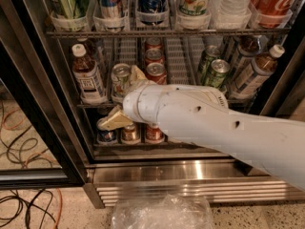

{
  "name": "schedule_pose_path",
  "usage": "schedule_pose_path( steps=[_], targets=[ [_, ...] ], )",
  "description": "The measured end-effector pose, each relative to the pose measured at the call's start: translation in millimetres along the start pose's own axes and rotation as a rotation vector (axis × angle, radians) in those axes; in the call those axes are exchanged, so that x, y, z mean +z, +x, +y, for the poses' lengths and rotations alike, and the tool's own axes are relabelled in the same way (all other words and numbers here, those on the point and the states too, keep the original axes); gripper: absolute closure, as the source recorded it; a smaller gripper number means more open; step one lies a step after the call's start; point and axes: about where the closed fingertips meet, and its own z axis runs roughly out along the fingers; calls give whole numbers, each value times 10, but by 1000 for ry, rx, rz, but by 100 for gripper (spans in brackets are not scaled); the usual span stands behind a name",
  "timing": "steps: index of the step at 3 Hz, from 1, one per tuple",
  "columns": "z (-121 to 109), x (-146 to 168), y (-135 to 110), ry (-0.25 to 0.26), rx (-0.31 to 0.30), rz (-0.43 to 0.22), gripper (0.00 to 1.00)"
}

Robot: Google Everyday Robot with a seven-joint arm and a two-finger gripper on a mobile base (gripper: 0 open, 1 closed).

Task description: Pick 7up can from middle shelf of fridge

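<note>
Operator: Fridge (190,173) and arm (228,128), position?

Technician: The white arm enters from the right and crosses the lower front of the racks, above the stainless vented base.

Operator: Middle shelf (177,56), contents by lane?

Technician: The lanes are white slotted plastic on wire. The left lane holds brown tea bottles, one behind the other, upright. The next lane holds the 7up can (119,78), upright at the front edge. The centre lane holds red cans (155,73) in a row running front to back. To the right stand two green cans (217,73), then tilted bottles (259,70).

Operator: Gripper (123,97)?

Technician: It sits at the shelf's front edge, released and grasping nothing. One beige finger (136,75) is just beside the 7up can's right side. The other finger (114,119) lies below the shelf, in front of the short cans (131,133) on the rack underneath.
</note>
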Motion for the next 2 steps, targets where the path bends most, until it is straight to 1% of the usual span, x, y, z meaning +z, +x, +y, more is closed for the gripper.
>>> schedule_pose_path(
  steps=[1, 2],
  targets=[
    [-79, 121, 28, 0, -5, -8, 0],
    [-179, 159, 124, 13, -1, 0, 0]
  ],
)
